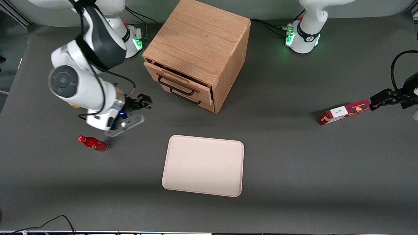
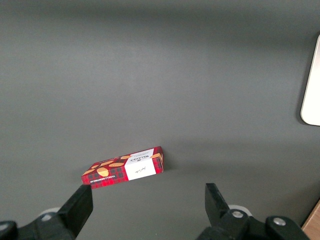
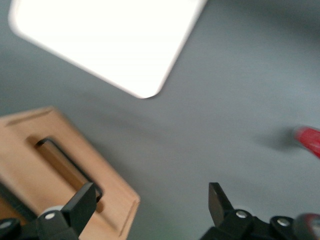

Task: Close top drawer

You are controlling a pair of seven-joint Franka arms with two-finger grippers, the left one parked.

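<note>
The wooden cabinet (image 1: 199, 49) stands on the table with its drawer fronts turned toward the working arm's end. The top drawer (image 1: 178, 75) sticks out a little from the cabinet, its black wire handle (image 1: 174, 85) just above the lower drawer's handle (image 1: 185, 96). My gripper (image 1: 143, 101) hangs open in front of the drawers, a short gap away and touching nothing. In the right wrist view the open gripper (image 3: 150, 202) has bare table between its fingers, and one finger (image 3: 82, 204) overlaps a light oak drawer front (image 3: 55, 150) with a black handle (image 3: 67, 167).
A beige tray (image 1: 202, 164) (image 3: 105, 40) lies nearer the front camera than the cabinet. A red bottle (image 1: 92, 143) (image 3: 309, 140) lies on its side near the working arm. A red box (image 1: 344, 112) (image 2: 125, 170) rests toward the parked arm's end.
</note>
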